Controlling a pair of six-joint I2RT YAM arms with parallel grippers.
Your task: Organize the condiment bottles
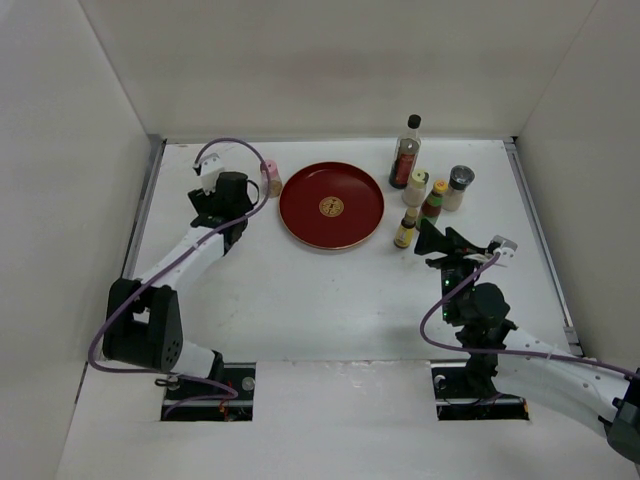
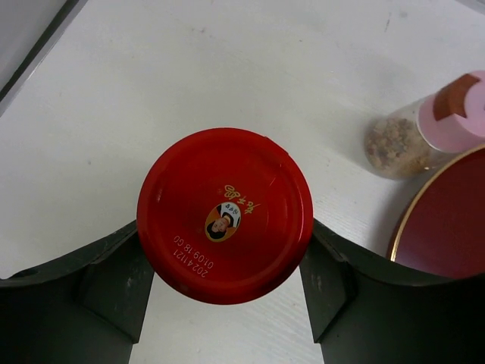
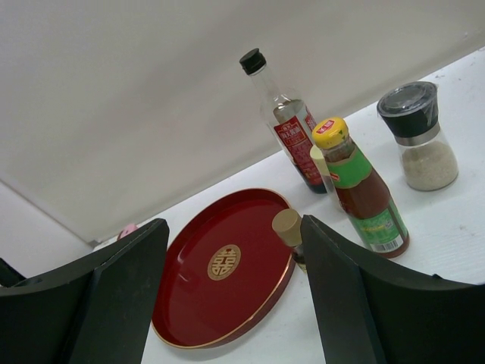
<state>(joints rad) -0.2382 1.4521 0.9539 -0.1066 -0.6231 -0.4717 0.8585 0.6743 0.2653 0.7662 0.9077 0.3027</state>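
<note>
Fingers of my left gripper clamp red-capped round jar, just left of round red plate. I'd lift straight, upright, missing pink-capped clear shaker. My right gripper gapes, empty, right of plate.

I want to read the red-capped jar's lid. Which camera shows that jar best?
Left wrist: the red-capped jar sits centred, lid print legible, clamped by the left gripper. Top external hides it under that gripper; right wrist doesn't show it.
</note>
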